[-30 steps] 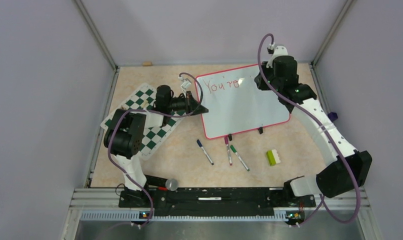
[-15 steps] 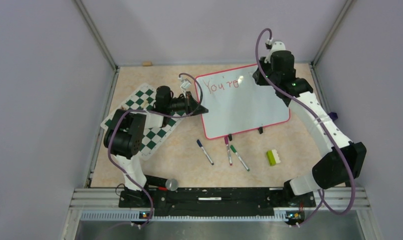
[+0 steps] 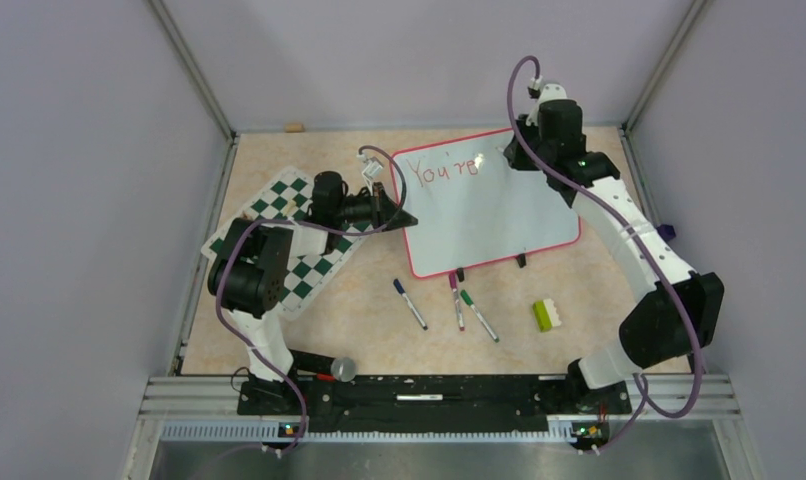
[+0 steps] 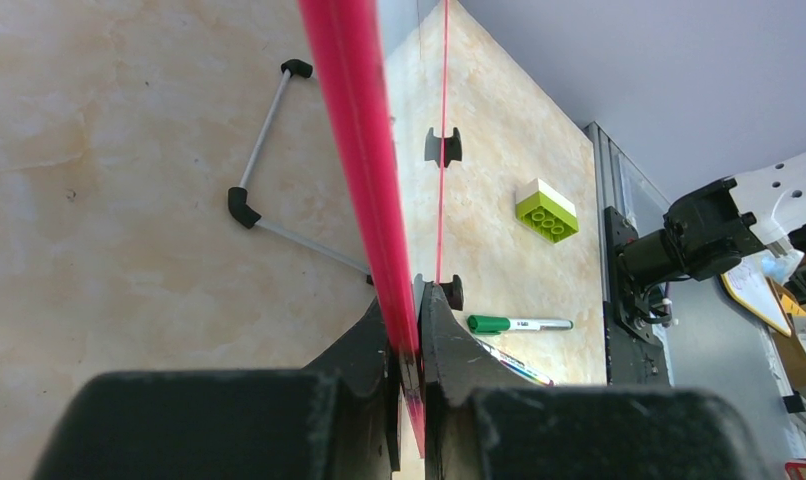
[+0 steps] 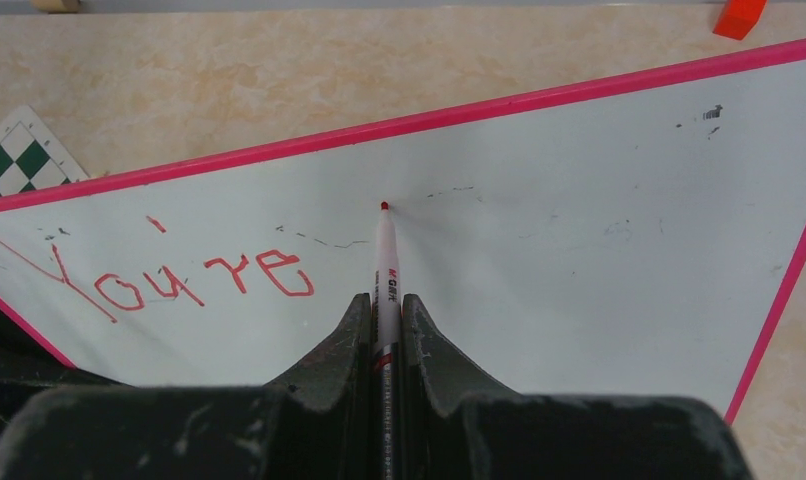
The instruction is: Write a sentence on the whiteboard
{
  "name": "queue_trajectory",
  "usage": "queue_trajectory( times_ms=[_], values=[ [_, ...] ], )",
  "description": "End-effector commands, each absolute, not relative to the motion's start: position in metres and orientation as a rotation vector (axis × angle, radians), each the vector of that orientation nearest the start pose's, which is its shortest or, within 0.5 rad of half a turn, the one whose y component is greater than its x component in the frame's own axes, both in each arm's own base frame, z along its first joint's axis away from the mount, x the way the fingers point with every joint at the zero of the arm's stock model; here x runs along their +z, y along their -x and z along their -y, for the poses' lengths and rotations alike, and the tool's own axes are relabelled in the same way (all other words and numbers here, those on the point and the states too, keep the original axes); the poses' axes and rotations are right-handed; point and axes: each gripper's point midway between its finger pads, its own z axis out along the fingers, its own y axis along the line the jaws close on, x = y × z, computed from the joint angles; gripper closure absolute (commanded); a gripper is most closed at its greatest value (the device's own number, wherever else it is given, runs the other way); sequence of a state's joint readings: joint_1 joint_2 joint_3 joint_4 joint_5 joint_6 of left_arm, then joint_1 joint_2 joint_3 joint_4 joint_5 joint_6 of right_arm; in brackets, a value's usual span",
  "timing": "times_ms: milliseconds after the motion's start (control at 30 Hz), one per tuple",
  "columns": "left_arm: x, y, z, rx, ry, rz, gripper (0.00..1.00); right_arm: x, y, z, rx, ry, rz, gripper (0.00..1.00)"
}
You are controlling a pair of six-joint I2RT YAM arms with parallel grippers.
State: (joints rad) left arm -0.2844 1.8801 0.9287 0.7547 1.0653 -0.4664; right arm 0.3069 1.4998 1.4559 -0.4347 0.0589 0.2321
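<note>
Whiteboard [image 4: 351,130] edge-on in the left tool [image 4: 407,300], written face out of sight.

Quick colour rundown: the whiteboard [image 3: 489,215] is glossy white with a hot pink-red frame and little black feet, and the "You're" [image 5: 169,280] on it is red. The marker [image 5: 385,260] has a white barrel and a red tip. The chess mat [image 3: 314,272] is green-and-white checks. The tabletop [image 3: 359,320] is marbled beige. Loose pens: a blue-capped pen [image 3: 410,304], a magenta pen [image 3: 457,302] and a green pen [image 3: 480,316]. The brick [image 3: 547,314] is lime green with a white side. The left fingers [image 4: 364,345] and right fingers [image 5: 334,365] are black, and the cables [image 3: 514,110] are purple.
</note>
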Motion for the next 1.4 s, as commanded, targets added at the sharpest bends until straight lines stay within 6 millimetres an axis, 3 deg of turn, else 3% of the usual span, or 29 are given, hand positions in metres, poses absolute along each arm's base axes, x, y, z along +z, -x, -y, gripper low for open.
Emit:
queue_trajectory(
  times_ms=[0,233,800,1133,1367],
  values=[
    [0.104,-0.360,0.280,-1.345,-0.766,-1.787,1.00,0.308,-0.447,-0.133,0.287,0.000,-1.965,1.00],
    [0.104,-0.360,0.281,-1.341,-0.768,-1.789,1.00,0.296,-0.449,-0.125,0.238,-0.030,-1.982,1.00],
    [0.103,-0.359,0.283,-1.337,-0.775,-1.788,1.00,0.263,-0.418,-0.115,0.218,-0.033,-2.046,1.00],
    [0.103,-0.359,0.283,-1.336,-0.776,-1.789,1.00,0.291,-0.419,-0.110,0.220,-0.052,-1.983,1.00],
    [0.103,-0.359,0.283,-1.335,-0.775,-1.791,1.00,0.295,-0.422,-0.100,0.220,-0.072,-1.974,1.00]
  ],
)
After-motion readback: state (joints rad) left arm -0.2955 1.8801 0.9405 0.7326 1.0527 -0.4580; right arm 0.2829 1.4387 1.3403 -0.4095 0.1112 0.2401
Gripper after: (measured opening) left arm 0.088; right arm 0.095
